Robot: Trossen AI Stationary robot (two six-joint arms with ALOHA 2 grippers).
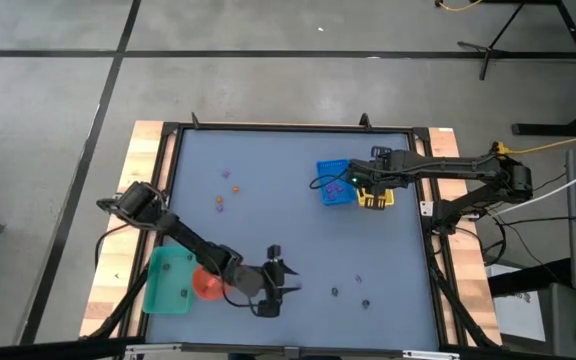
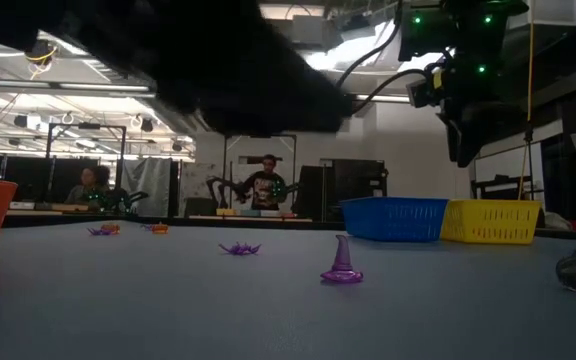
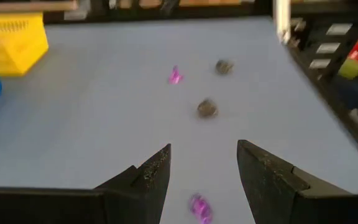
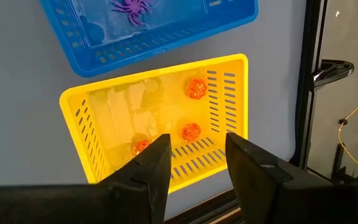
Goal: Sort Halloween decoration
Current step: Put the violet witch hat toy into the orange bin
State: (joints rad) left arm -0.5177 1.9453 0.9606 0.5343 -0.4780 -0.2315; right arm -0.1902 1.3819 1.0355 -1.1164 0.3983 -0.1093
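Observation:
The Halloween decoration lies scattered as tiny pieces on the grey table. Near the front right are a purple piece (image 3: 175,76) and two dark ones (image 3: 206,109) (image 3: 223,66). A purple piece (image 3: 199,208) lies on the table between the tips of my left gripper (image 3: 202,163), which is open low over the near middle (image 1: 288,282). More orange and purple bits (image 1: 222,203) lie left of centre. My right gripper (image 4: 197,146) hangs open above the yellow tray (image 4: 98,149), which holds three orange pieces (image 4: 191,131). A purple spider (image 4: 128,7) lies in the blue tray (image 4: 104,59).
A green tray (image 1: 166,285) and a round orange bowl (image 1: 206,286) stand at the near left beside my left arm. The blue tray (image 1: 334,183) and the yellow tray (image 1: 376,199) stand side by side at the far right. A purple hat-shaped piece (image 2: 342,263) stands near the front.

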